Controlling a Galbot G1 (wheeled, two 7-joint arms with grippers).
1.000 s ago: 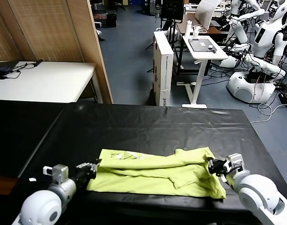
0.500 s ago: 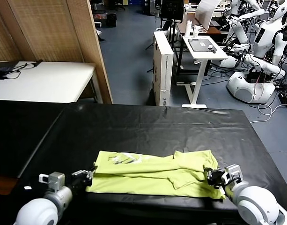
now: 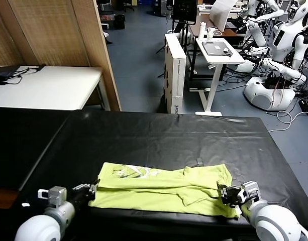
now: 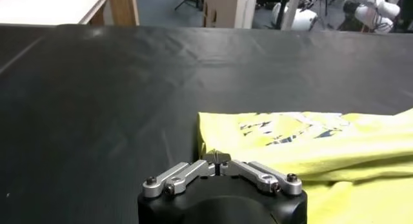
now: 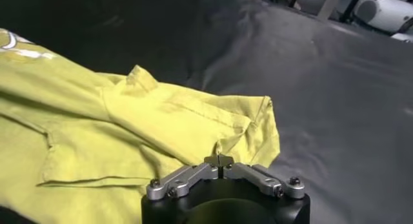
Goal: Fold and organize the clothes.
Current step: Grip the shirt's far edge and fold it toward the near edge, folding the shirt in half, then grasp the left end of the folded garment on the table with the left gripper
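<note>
Both grippers are at the left and right ends of the T-shirt to draw it along the black table.

The T-shirt lies crumpled lengthwise by the table's near edge, white print facing up toward its left end; the left gripper is nearly closed at the left edge, the right gripper slightly open at the right hem; to do this well, I judge both arms should move together at equal height, keeping the cloth taut between them so the creased sleeve flattens and nothing slides off the near edge.
</note>
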